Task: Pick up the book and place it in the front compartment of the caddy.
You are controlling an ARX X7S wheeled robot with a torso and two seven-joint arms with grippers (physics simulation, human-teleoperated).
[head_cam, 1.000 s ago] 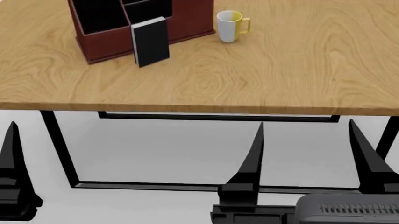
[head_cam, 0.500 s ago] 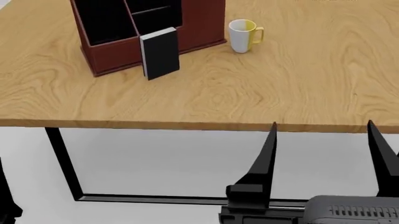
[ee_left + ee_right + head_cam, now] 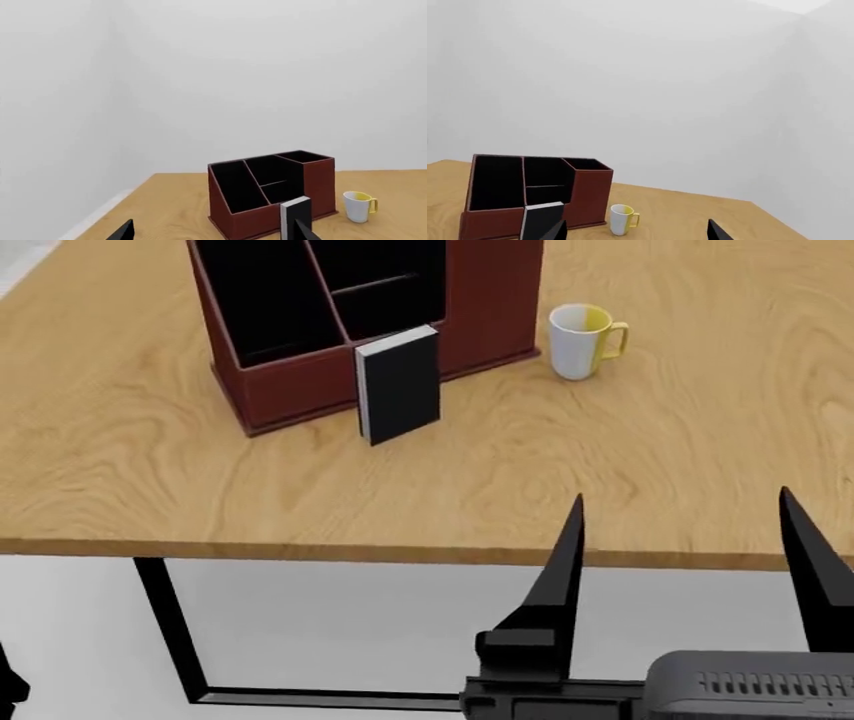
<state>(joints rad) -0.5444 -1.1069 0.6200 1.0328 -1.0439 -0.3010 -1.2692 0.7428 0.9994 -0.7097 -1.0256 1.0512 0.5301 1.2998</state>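
Tabletop book point(image 3: 399, 385) beyond right pincer point(image 3: 694, 550)

Table point(image 3: 641, 470): caddy point(image 3: 334, 335) toward the far left corner, set at an angle to the edges; book point(image 3: 399, 385) upright against the caddy's front wall, on its near side; mug point(image 3: 582, 341) right of the caddy, apart from it, handle turned right.

Wooden table point(image 3: 641, 470) (black metal legs) on a pale floor, plain white walls point(image 3: 267, 75)
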